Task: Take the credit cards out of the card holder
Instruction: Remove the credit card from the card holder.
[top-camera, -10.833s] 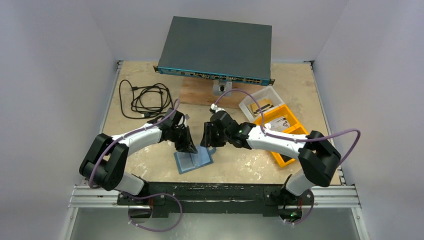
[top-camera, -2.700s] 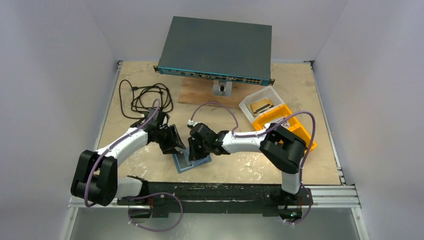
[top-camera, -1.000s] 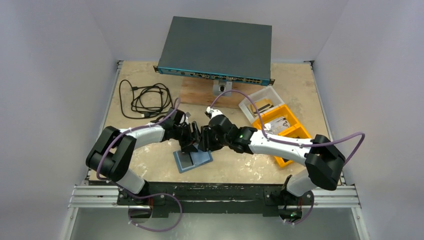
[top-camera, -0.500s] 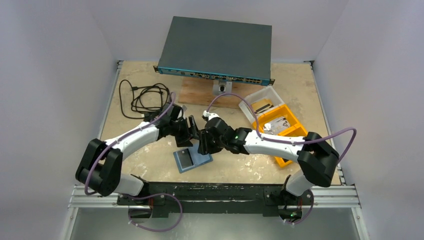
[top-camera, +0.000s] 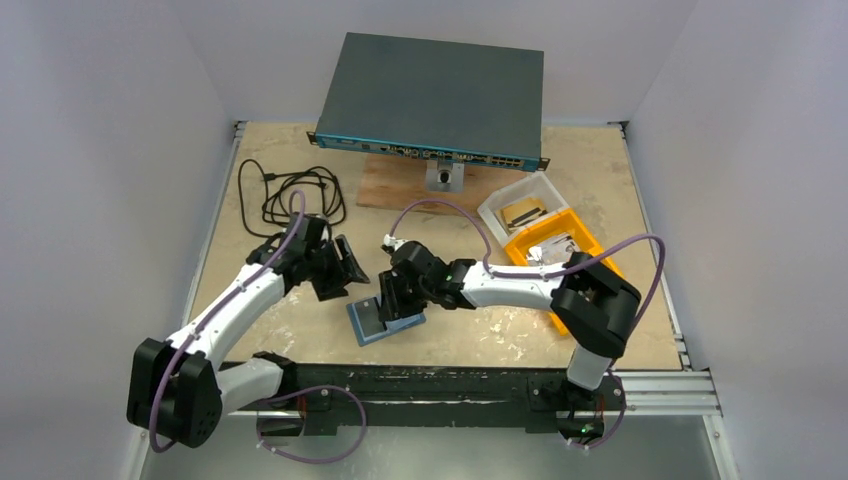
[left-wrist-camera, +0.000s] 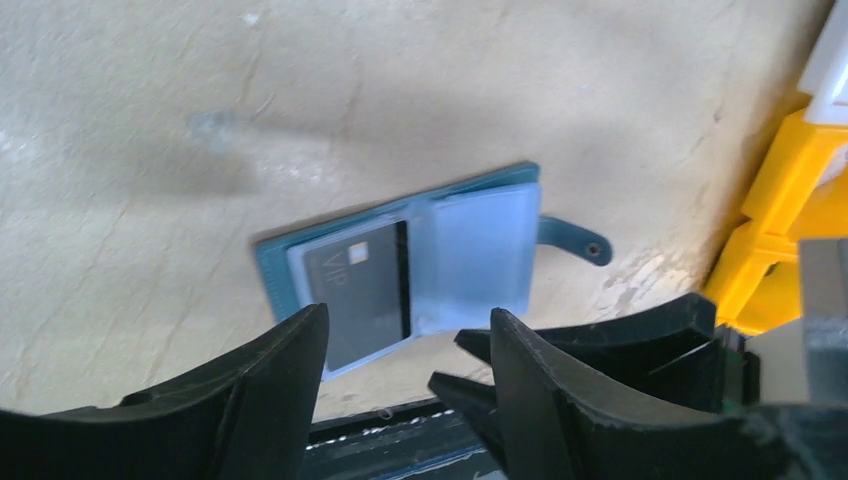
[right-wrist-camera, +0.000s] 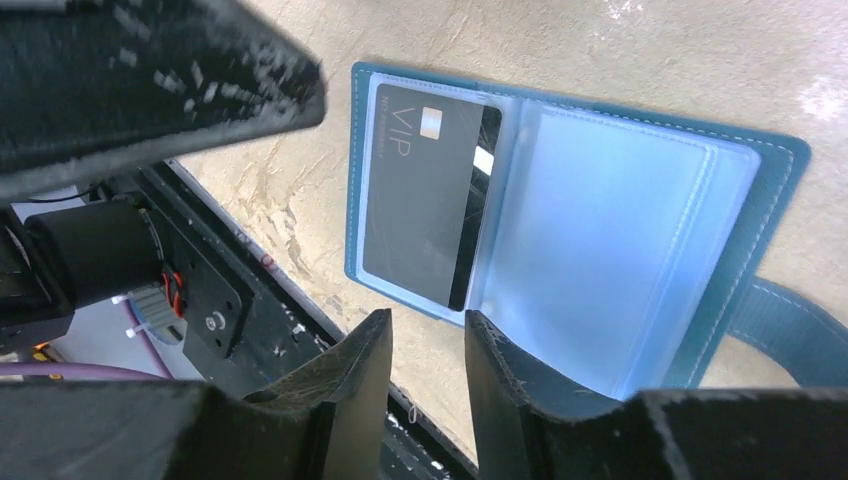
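- The teal card holder (right-wrist-camera: 620, 230) lay open on the table (top-camera: 470, 330) near its front edge, with a dark credit card (right-wrist-camera: 420, 190) in its left clear pocket. Further cards were possibly hidden.
- The right gripper (right-wrist-camera: 425, 328) hovered over it, jaws narrowly parted and empty.
- The left gripper (left-wrist-camera: 405, 330) gaped wide, also empty.
- Risk: pinching the sleeve along with the card would drag the unpinned holder.

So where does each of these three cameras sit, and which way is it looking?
Top external: above and behind, looking down on the table; left arm and right arm show whole.
Left wrist: on the left arm, looking down past the left gripper at the open card holder.
Right wrist: on the right arm, looking down past the right gripper at the dark card.
Shared: all three show the card holder.
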